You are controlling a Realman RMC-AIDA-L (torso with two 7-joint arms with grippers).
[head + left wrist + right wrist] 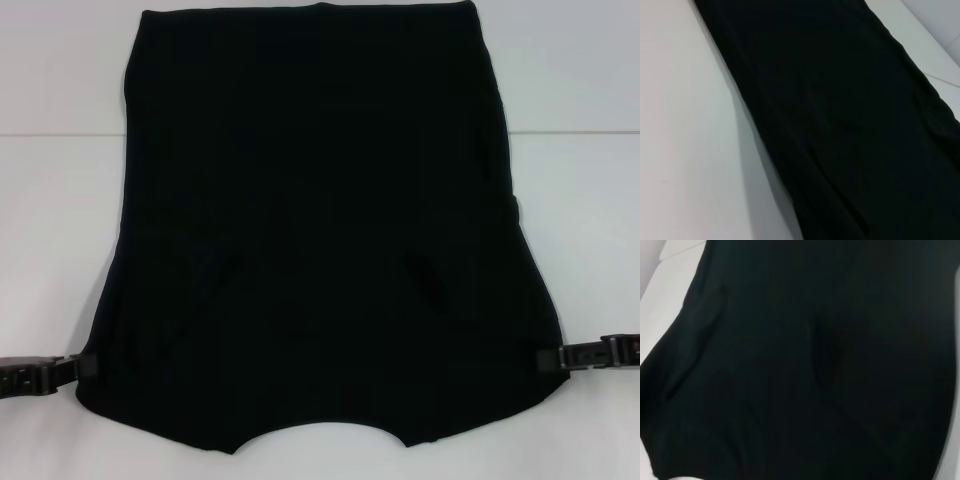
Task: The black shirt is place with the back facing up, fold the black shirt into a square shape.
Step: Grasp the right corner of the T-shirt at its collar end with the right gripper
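Observation:
The black shirt (320,230) lies on the white table (60,220) as a long plain black panel with its sides folded in. Its curved neckline (320,432) is at the near edge. The near end flares wider than the rest and looks raised between the two grippers. My left gripper (85,367) grips the shirt's near left edge. My right gripper (540,358) is partly open at the near right edge. Both wrist views are filled by the black shirt (850,125) (800,370), and neither shows fingers. No lettering shows.
The white table surface (685,150) extends on both sides of the shirt. A faint seam (580,133) runs across the table at the back. The shirt's far hem (310,12) reaches the top of the head view.

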